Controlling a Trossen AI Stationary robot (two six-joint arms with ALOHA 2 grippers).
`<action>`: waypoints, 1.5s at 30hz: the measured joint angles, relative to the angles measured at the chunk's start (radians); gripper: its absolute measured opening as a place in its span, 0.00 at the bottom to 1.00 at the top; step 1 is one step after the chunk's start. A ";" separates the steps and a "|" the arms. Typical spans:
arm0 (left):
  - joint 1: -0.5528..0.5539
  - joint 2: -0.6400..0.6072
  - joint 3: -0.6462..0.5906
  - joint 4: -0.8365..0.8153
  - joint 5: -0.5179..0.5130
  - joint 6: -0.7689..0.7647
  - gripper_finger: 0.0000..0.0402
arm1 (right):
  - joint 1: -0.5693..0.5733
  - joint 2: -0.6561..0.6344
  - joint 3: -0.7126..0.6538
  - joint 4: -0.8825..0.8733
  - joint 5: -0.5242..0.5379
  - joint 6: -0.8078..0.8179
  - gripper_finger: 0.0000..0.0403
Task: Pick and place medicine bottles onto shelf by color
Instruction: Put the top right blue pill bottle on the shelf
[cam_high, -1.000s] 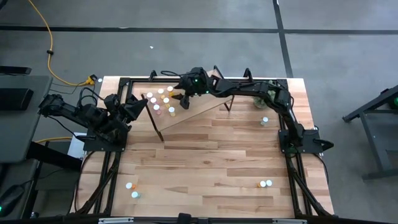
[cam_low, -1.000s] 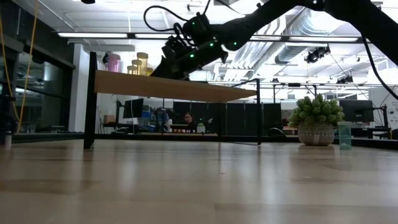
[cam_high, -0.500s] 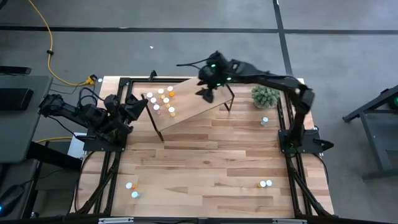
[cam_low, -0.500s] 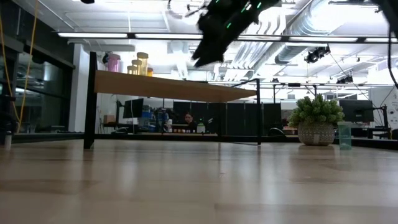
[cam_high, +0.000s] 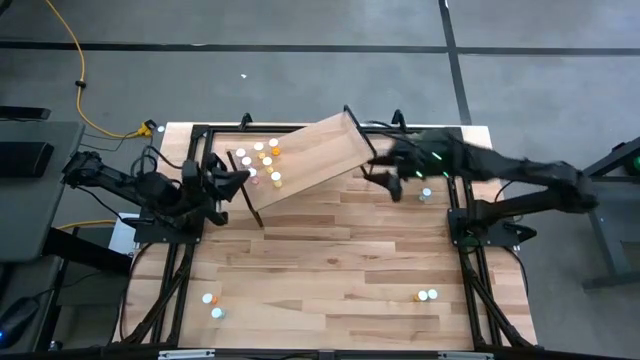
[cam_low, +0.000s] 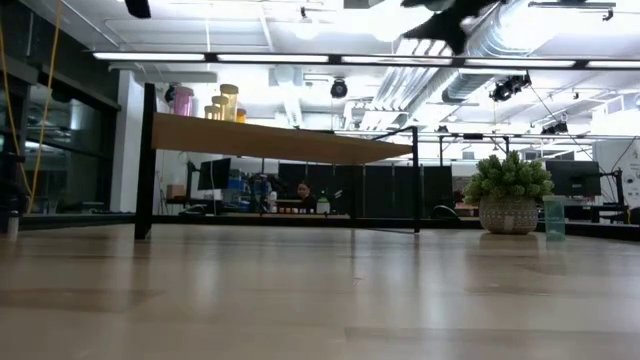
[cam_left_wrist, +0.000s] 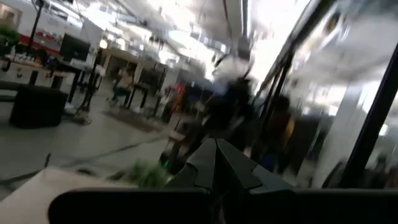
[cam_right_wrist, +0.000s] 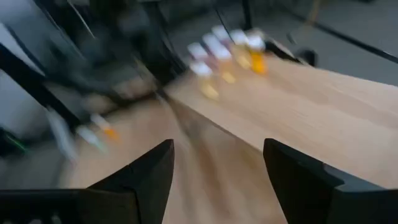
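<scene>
— On the far left part of the shelf (cam_high: 305, 160), what stands there?
— A cluster of medicine bottles (cam_high: 260, 162), white-capped, with yellow, orange and pink bodies, close together near the plank's left end. From table height a few of them (cam_low: 212, 103) show above the plank's edge.
— And the rest of them?
— Two lie on the table (cam_high: 340, 250) near its front left corner (cam_high: 211, 305), two near the front right (cam_high: 427, 295), and one stands by the right edge (cam_high: 425, 193) just beside the right arm.
— Where is the right gripper (cam_high: 385, 180)?
— Off the shelf's right end, above the table, its fingers (cam_right_wrist: 146, 171) spread wide with nothing between them. Its wrist camera looks across the plank toward the bottle cluster (cam_right_wrist: 227, 53).
— The left gripper (cam_high: 235, 180)?
— By the table's left edge, near the shelf's left legs, fingers (cam_left_wrist: 214, 165) pressed together, holding nothing.
— Anything else on the table?
— A fuzzy green plant (cam_low: 508, 192) in a pot at the right, with a teal bottle (cam_low: 554, 217) just beside it.
</scene>
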 joint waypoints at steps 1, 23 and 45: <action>0.000 0.000 0.000 -0.038 0.000 0.000 0.00 | 0.031 -0.052 -0.061 0.076 0.022 0.050 0.59; 0.000 -0.010 0.000 -0.175 0.202 -0.046 0.00 | 0.186 -0.192 -0.264 0.438 0.139 -0.101 0.59; 0.000 -0.009 0.000 -0.172 0.182 -0.054 0.00 | 0.201 -0.064 -0.141 -0.804 0.273 1.008 0.59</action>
